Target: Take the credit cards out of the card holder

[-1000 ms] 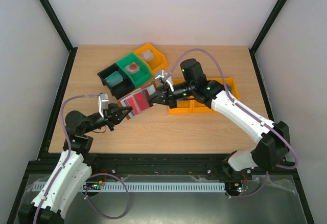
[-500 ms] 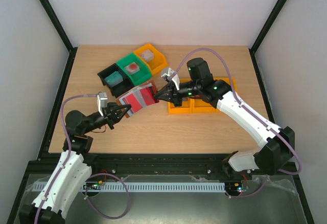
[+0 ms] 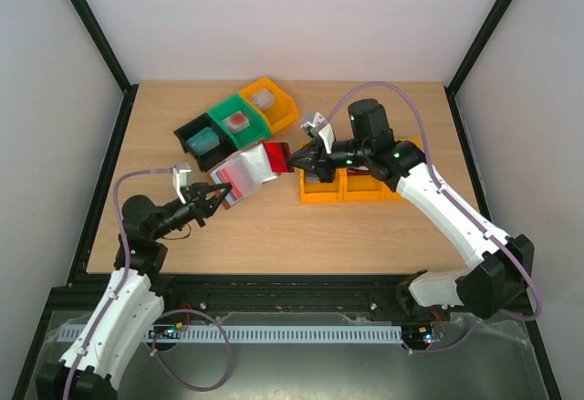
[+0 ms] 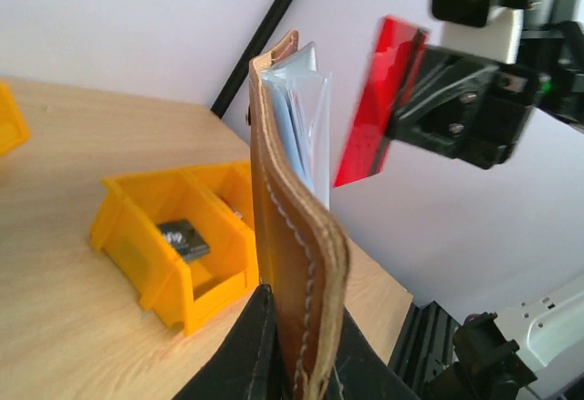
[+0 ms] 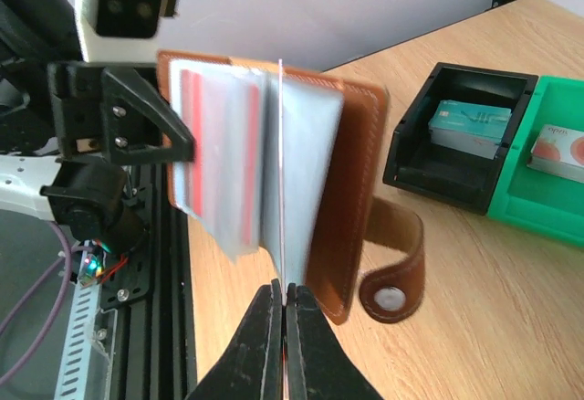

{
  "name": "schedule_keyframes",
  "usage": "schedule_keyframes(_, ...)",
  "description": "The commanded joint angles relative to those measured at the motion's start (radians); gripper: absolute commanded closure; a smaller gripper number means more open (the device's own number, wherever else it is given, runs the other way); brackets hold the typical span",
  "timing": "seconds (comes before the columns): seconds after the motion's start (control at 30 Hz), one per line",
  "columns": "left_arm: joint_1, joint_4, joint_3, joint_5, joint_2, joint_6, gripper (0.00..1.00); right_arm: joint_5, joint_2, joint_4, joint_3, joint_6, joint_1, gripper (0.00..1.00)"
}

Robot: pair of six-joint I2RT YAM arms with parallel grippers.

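Five plastic bins are crowding the wooden table. A black bin, a green bin and a yellow bin are sitting in a slanted row toward the back, just behind the raised card holder. A pair of orange bins is lying right under the right arm's wrist. The black and green bins are each holding a small flat item, and the card holder is hanging between the two grippers. The card holder is hanging in the air between the arms and is spread open. Its long axis is running from the left arm up toward the right one. Its brown leather back is facing down toward the table and its clear sleeves are fanning toward the right wrist camera, with the snap tab drooping below. A strip of red is showing through one sleeve. The left gripper is squeezing nearly closed on the holder's lower edge. The right gripper is pinching all the way down on a red credit card. That card is standing clear of the sleeves, just beside the holder's far edge, and is showing edge-on to the right wrist camera.
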Motion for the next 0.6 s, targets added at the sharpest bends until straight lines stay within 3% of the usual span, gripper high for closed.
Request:
schedule_keyframes(0.0,0.007,-0.048,-0.047,-0.059,0.037,-0.108,0.98,0.006,-0.030,0.029,0.017,0.028,-0.003,0.98)
schedule_keyframes(0.4,-0.067,-0.129,-0.139,-0.218,0.375,-0.295,0.98,-0.003,-0.063,0.047,-0.015,0.040,-0.003,0.98)
schedule_keyframes(0.57,-0.072,-0.248,-0.154,-0.431,0.449,-0.293,0.96,-0.030,-0.061,0.050,-0.026,0.038,-0.002,0.98)
